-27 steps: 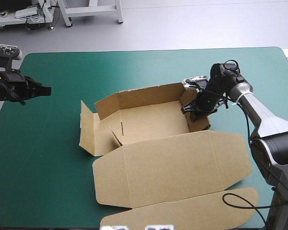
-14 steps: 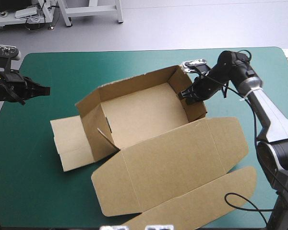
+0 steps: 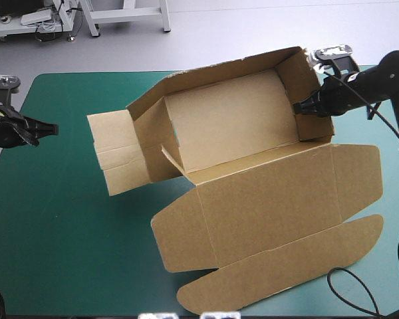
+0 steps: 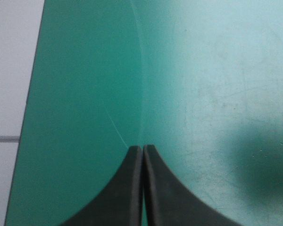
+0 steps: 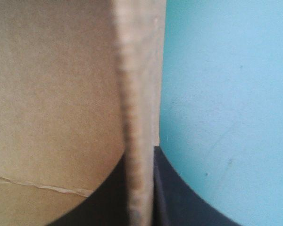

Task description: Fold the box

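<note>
The brown box (image 3: 226, 129) is lifted and tilted above the teal-green table, its walls raised and its open side facing the camera. Its lid (image 3: 272, 206) and curved front flap (image 3: 286, 276) hang toward the table's near edge. A loose side flap (image 3: 116, 153) sticks out on the box's left. My right gripper (image 3: 304, 108) is shut on the box's right end wall (image 5: 137, 117), whose edge runs between the black fingers (image 5: 172, 193). My left gripper (image 3: 50, 127) is shut and empty at the table's left edge, its fingertips (image 4: 142, 149) over bare cover, well apart from the box.
Bare teal-green cover (image 3: 60, 232) lies left of and in front of the box. A black cable loop (image 3: 349, 289) rests near the table's near right corner. In the left wrist view the table's edge (image 4: 33, 94) borders grey floor.
My right gripper has risen and moved right and toward the far edge, pulling the box up off the table and tilting it. The left arm drew back slightly to the left.
</note>
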Controlling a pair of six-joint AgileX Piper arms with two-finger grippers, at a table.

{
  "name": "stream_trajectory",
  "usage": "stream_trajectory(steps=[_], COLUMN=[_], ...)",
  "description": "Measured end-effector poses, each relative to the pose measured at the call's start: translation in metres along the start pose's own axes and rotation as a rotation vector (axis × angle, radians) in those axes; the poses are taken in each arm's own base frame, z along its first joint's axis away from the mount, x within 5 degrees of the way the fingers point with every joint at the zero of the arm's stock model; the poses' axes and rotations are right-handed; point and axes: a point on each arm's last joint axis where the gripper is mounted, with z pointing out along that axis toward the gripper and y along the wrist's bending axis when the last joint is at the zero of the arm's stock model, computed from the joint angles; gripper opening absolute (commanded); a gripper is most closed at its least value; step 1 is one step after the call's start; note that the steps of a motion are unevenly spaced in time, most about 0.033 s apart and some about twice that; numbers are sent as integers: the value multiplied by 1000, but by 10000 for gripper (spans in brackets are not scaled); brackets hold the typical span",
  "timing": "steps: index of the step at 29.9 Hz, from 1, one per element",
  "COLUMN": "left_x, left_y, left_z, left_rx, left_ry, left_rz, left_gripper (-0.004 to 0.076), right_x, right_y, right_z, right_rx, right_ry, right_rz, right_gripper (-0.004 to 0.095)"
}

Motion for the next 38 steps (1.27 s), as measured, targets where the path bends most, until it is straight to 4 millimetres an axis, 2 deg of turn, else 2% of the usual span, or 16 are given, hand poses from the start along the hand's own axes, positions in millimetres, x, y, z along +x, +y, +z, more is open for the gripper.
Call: stream_trajectory(steps=[4,9,14,18,22,26,31,38], left_x=[15,26,24,21,17,11,6,6], left_y=[-2,-13,-29,-51,-70,-79,-86,-101], left_z=[42,86,117,130,127,113,98,60], left_rx=[24,126,318,596,887,1094,1153,1189], left_ry=[56,-14,-56,-70,-112,-178,-211,-266], left_rz=[-26,-98,-133,-102,-102,-143,-166,-78], left_gripper=[-9,-9,-9,-9,-9,-9,-9,-9], right_x=[2,0,-3,-4,-4,-2,0,1], right_y=[-6,-3,1,2,3,0,-6,-13], right_z=[-15,-16,-17,-17,-17,-16,-15,-3], right_rx=[2,-45,-95,-111,-112,-79,-25,-22], right_ry=[-41,-68,-93,-102,-102,-86,-55,-27], right_rz=[11,11,14,20,21,11,10,55], right_gripper=[-19,-19,-19,-18,-18,-18,-18,-18])
